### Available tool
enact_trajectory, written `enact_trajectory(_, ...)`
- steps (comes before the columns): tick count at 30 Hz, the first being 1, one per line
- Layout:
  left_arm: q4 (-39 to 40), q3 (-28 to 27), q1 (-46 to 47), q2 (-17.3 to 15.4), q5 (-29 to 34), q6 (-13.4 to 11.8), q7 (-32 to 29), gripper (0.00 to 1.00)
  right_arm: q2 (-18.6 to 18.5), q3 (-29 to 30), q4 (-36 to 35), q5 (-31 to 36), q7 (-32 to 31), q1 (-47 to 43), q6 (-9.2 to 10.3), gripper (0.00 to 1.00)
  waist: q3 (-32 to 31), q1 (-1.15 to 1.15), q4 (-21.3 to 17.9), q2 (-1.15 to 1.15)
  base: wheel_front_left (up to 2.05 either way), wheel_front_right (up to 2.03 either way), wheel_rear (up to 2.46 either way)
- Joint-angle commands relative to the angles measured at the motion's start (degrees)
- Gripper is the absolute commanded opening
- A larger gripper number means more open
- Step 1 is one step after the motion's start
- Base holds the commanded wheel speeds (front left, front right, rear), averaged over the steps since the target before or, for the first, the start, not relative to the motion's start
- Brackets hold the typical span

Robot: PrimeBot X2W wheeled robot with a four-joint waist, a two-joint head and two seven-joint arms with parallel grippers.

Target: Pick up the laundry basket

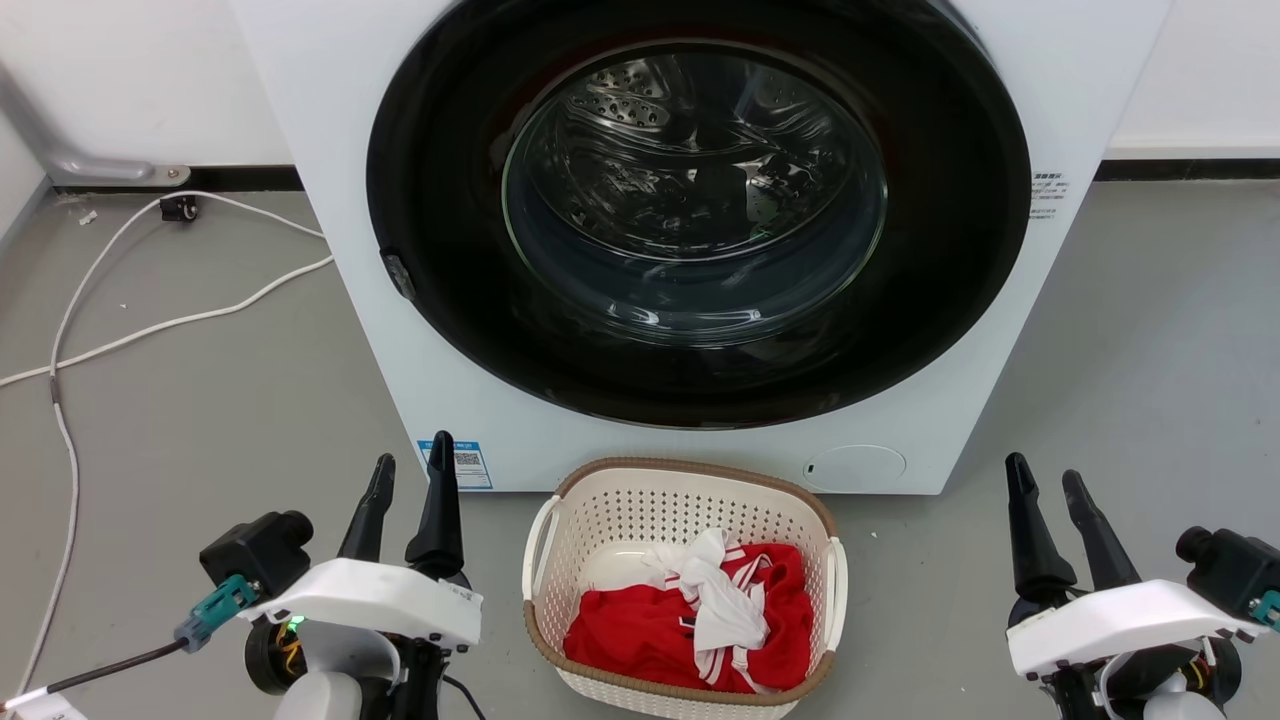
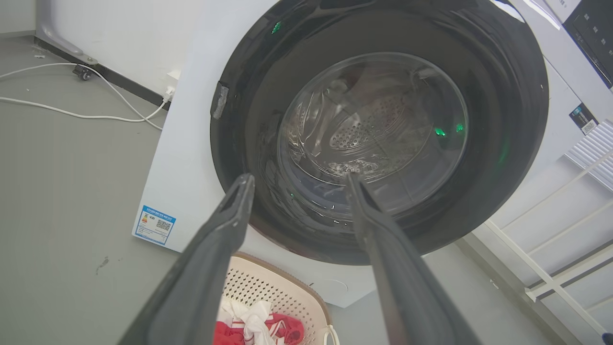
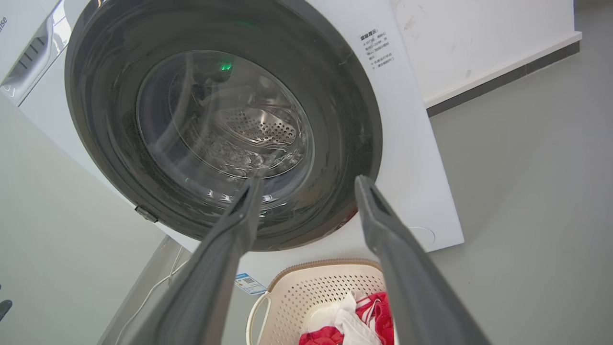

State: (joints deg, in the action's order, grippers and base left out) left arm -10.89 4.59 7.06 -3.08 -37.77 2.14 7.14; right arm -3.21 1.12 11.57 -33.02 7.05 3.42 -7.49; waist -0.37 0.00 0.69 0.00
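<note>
Here's the basket [image 1: 660, 512], sitting on the grey floor [image 1: 200, 420] right in front of the washer [image 1: 350, 300], just below its round dark door [image 1: 690, 200], and the door is shut! In the basket lies a heap of red cloth [image 1: 640, 630] with a white piece [image 1: 725, 600] draped across it, piled toward the side away from the washer. The brown rim [image 1: 690, 465] nearly meets the washer's front, and a white handle [image 1: 540, 545] shows on the left side, another [image 1: 838, 580] on the right. Now the left hand [image 1: 412, 452]: it hangs before the washer's lower left corner, near the blue sticker [image 1: 467, 465], fingers spread and pointing at the washer, released, gripping nothing, and apart from the basket. Along its own fingers, the left hand [image 2: 299, 178] frames the door glass, with the basket [image 2: 268, 292] low between them. Over to the right hand [image 1: 1045, 470]: it hangs off the washer's lower right corner, also released, fingers parted, empty, and well apart from the basket. From its wrist, the right hand [image 3: 310, 180] points at the door's lower edge, basket [image 3: 311, 292] below. A white cable [image 1: 150, 325] trails over the floor to the washer's left.
</note>
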Motion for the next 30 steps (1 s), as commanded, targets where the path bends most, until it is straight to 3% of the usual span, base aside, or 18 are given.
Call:
enact_trajectory(1,0.36,0.2,1.4,-0.1,2.02,-0.14,0.64,1.0,0.07,-0.16,-0.35,2.06,0.57,0.19,0.0,1.0,0.04,0.0,0.03,0.0,0.0,0.0,0.0)
enact_trajectory(30,-1.74,2.36,2.62,0.09,20.34,-2.03,5.04,1.0,0.27,-1.13,-0.62,21.4,3.11,-0.5,0.0,1.0,0.24,0.0,0.43,0.0,0.0,0.0,0.0)
